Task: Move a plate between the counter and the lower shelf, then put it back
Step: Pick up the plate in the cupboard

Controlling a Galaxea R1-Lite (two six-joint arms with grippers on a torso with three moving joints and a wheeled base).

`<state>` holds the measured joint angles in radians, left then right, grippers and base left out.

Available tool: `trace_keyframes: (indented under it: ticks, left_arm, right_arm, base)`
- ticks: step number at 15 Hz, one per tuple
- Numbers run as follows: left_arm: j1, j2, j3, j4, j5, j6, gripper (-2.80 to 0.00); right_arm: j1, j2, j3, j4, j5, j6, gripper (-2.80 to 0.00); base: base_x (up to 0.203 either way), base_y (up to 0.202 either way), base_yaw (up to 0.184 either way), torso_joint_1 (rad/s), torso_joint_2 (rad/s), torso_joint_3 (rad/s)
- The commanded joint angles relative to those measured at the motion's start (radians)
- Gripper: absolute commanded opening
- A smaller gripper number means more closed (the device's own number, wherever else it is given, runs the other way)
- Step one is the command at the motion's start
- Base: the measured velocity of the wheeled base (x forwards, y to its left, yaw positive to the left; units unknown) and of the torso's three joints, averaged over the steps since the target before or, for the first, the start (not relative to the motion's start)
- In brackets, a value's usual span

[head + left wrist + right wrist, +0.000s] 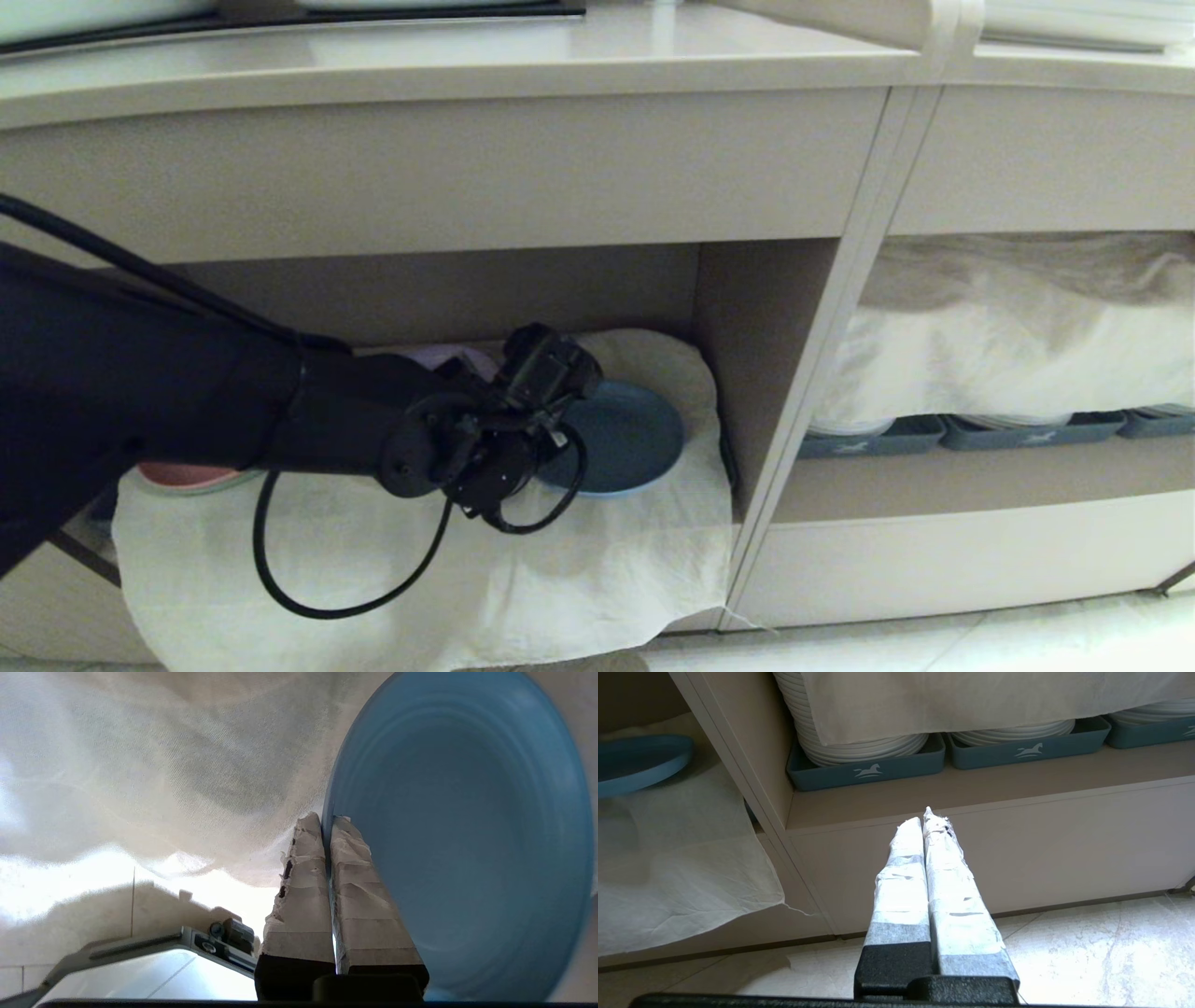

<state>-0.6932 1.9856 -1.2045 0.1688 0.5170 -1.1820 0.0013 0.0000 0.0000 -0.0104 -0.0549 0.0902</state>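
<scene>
Plate [625, 439] of matte light blue sits inside the lower shelf [523, 289], on the rumpled white cloth [597, 569] that lines the compartment and spills over its front edge toward the floor. Starting at nine o'clock in the head view, the black left arm reaches in from the side, its cable looping down in front of the cloth; a pink plate [187, 476] peeks out from under the arm, and a pale purple one [448, 357] shows just behind the wrist. The left gripper [551, 443] is at the plate's near rim, at about nine o'clock of the plate, and the left wrist view shows its taped fingers [303, 877] pinched together on that rim, one over the edge and one outside it. To the right stands the beige divider, then the wider compartment where a second white cloth [1018, 345] drapes over stacked white plates [859, 742] in grey-blue trays [1018, 431]. Across the top, at twelve o'clock, runs the counter [467, 65], smooth beige with a thick front edge. Down at five o'clock is pale tiled floor [934, 644]. The right gripper [924, 821] hangs low before the cabinet's base panel, fingers pressed together on nothing.
</scene>
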Motion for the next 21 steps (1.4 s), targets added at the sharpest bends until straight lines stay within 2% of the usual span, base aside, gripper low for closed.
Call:
trace_keyframes:
  ticks: [1,14,21]
  left_arm:
    - [-0.003,-0.025,0.017,0.005,0.002,-0.012,-2.80]
    - [-0.017,-0.213,0.250,0.001,0.002,-0.010,-2.80]
    - [0.002,-0.333,0.375,0.000,0.001,-0.009,-2.80]
  right_arm:
    - [0.000,0.000,0.000,0.000,0.000,0.000,-2.80]
    - [0.000,0.000,0.000,0.000,0.000,0.000,-2.80]
    - [0.000,0.000,0.000,0.000,0.000,0.000,-2.80]
  base:
    - [0.000,0.000,0.000,0.000,0.00,0.000]
    - [0.000,0.000,0.000,0.000,0.00,0.000]
    - [0.000,0.000,0.000,0.000,0.00,0.000]
